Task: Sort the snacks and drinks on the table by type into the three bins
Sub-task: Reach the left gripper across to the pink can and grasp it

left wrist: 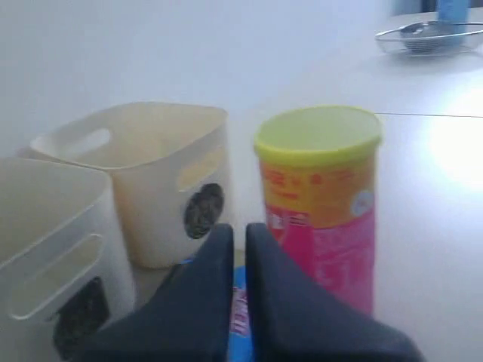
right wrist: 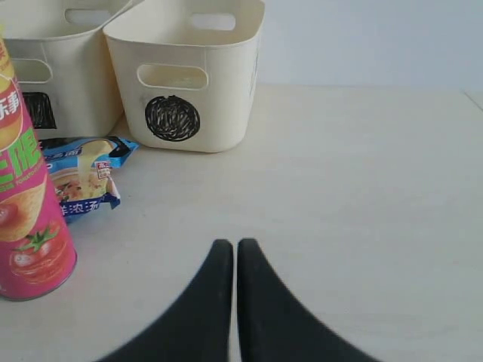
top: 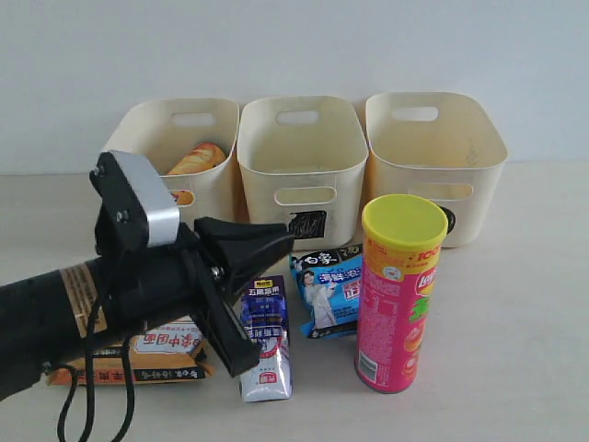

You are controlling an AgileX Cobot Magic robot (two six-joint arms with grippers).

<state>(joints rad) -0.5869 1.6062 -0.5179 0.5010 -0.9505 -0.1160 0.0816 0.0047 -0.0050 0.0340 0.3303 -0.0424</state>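
Note:
Three cream bins stand at the back: the left bin [top: 138,138] holds an orange-brown snack packet, beside it the middle bin [top: 294,175] with a black square, then the right bin [top: 479,157] with a circle. In front stand the pink can [top: 402,295] with a yellow lid, a blue noodle packet [top: 327,293], a purple-white drink pouch [top: 267,341] and an orange-brown noodle packet [top: 156,361]. My left gripper [left wrist: 239,230] is shut and empty, above the pouch and blue packet [left wrist: 240,317]. My right gripper [right wrist: 235,245] is shut over bare table, right of the pink can [right wrist: 26,219].
My left arm [top: 55,308] lies across the front left and covers part of the orange-brown packet and the left bin's front. A wire basket [left wrist: 430,34] sits on another surface far behind. Bare tabletop [right wrist: 362,196] stretches right of the circle bin [right wrist: 196,90].

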